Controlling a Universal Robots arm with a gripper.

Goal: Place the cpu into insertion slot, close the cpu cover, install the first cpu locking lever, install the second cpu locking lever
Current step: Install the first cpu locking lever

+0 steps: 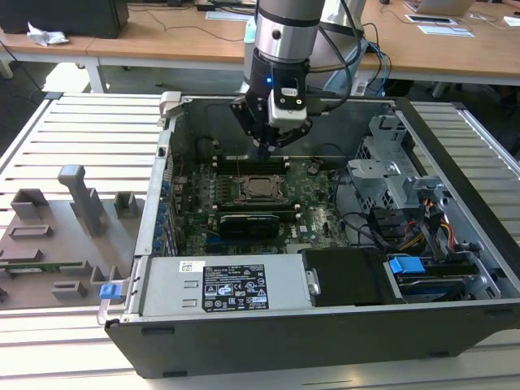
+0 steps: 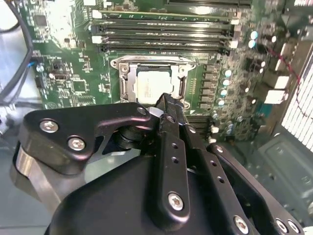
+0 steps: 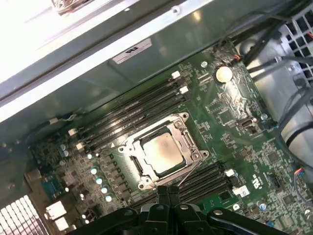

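Status on the small flat square cpu with the pale silvery-grey metal top (image 3: 161,152): it's sitting flat in the insertion slot (image 3: 138,166) in the middle of the green motherboard (image 1: 317,207). The thin silvery metal cpu cover (image 3: 146,133) is lying down around it, with the chip showing through its square window. The motherboard is lying in the bottom of the big open black computer case (image 1: 244,345), which is resting on the slatted grey counter (image 1: 89,130). The black claw (image 3: 167,190) is hanging just above the board beside the slot, fingers pressed together and gripping nothing I can see.
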